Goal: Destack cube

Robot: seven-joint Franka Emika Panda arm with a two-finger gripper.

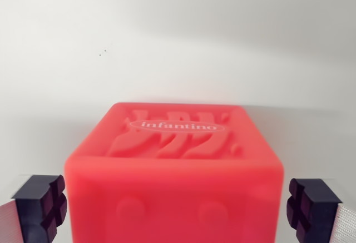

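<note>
Red cube between spread fingers

Nearest the camera, the two dark ribbed fingers stand wide apart at the bottom corners of the wrist view — one pad at the wrist view's left, the other at its right — and neither touches anything, with a sliver of pale surface showing on each side. Between them sits the red cube, its near face carrying faint round bumps and its upper face moulded with raised wavy shapes and an oval reading "infantino". The cube's lower part runs out of the picture, so what it rests on cannot be told. Beyond it spreads the plain white desk, with a couple of tiny dark specks far off — towards the left.
</note>
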